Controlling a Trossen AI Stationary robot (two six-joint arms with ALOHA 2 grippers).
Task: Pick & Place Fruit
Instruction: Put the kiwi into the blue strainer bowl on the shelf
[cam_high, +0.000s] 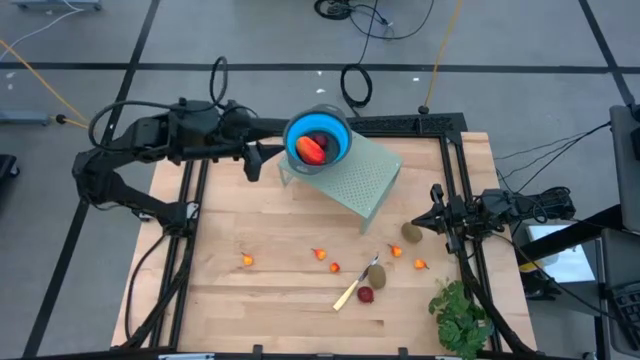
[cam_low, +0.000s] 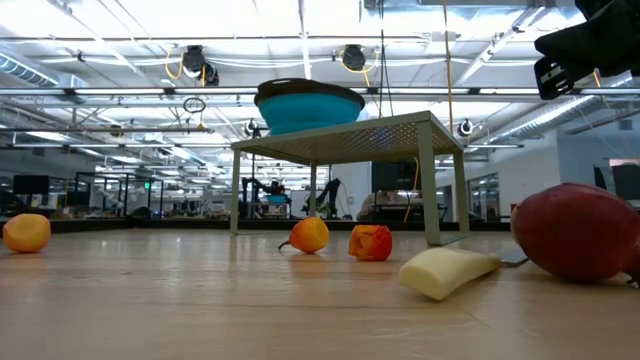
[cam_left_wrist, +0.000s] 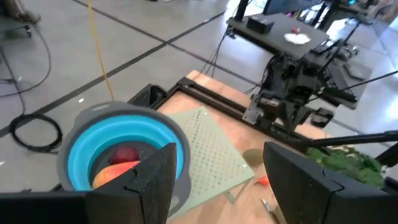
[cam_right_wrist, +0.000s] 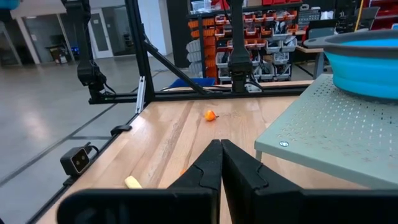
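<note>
The left gripper hovers at the far left of the table, just left of the blue bowl, its fingers spread apart and empty. The bowl sits on a pale green perforated stand and holds a red-orange piece and a dark red ball. The right gripper waits at the right edge, fingers pressed together. Beside it lies a kiwi. Near the knife are another kiwi and a red ball; tiny orange pieces are scattered mid-table. Greens lie near right.
</note>
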